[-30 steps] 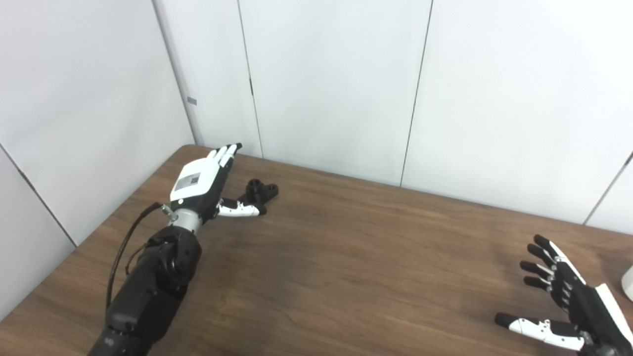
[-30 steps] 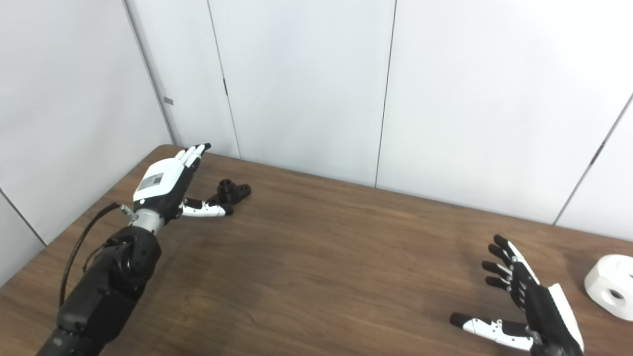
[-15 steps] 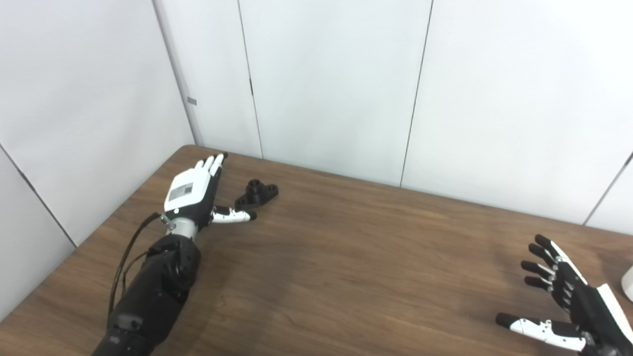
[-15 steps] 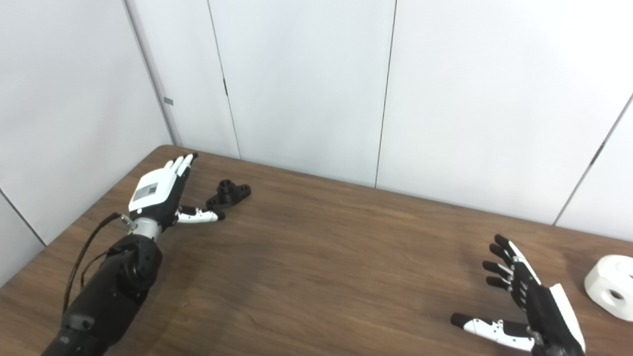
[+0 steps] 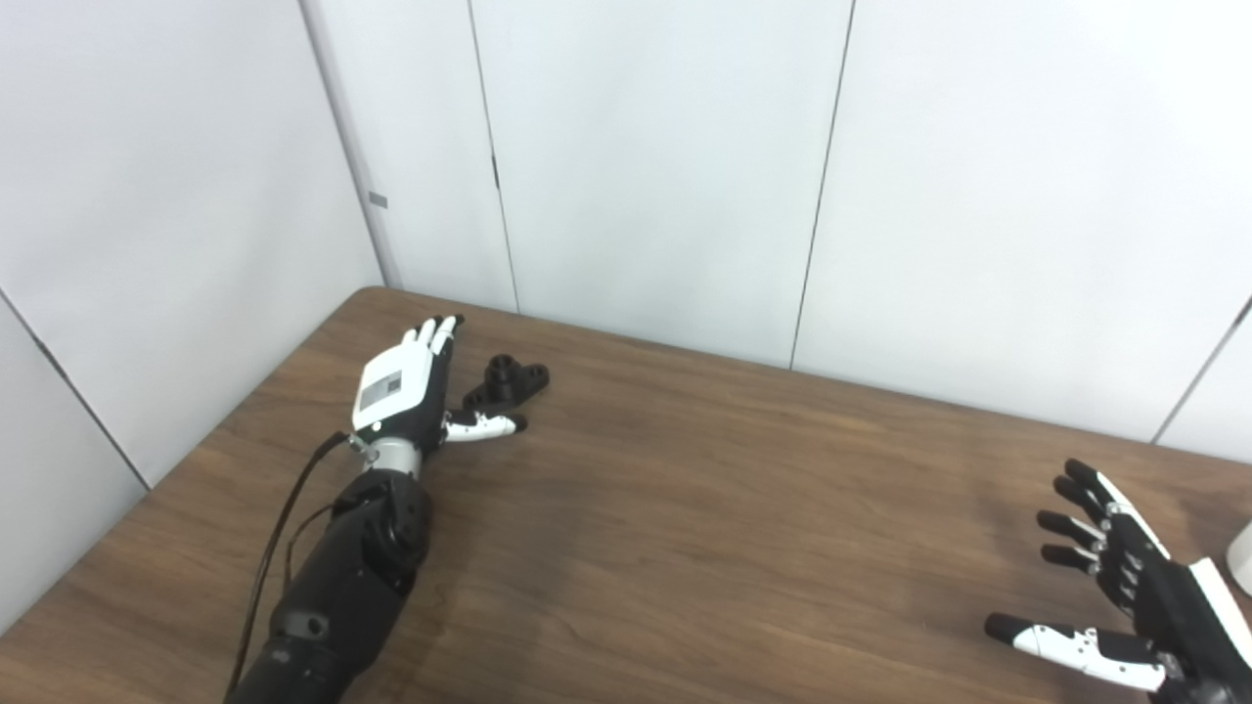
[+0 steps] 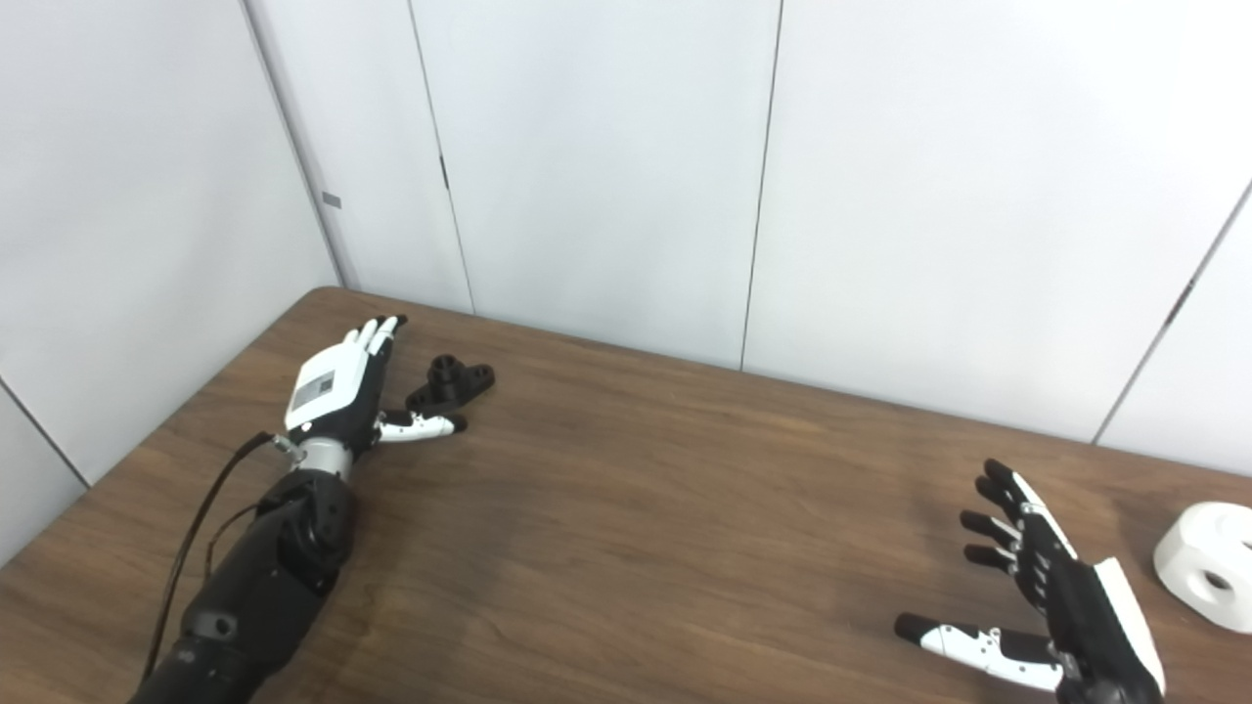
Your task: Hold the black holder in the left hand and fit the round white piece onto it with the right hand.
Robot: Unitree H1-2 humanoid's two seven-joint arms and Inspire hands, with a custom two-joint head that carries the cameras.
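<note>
Left eye view, far left of the table [image 5: 685, 508]: my left hand [image 5: 406, 386] lies low over the wood, fingers spread and straight, thumb splayed out to its right, holding nothing. Black holder [image 5: 507, 383] rests flat just beyond the thumb tip, to the right of my palm, apart from it as far as I can tell; its long axis runs up and to the right, away from the hand. Right eye view: my right hand [image 6: 1051, 596] hovers spread and empty, the round white piece [image 6: 1208, 565] just to its right, well apart from the holder. Judgement: the left hand need only shift right and close.
</note>
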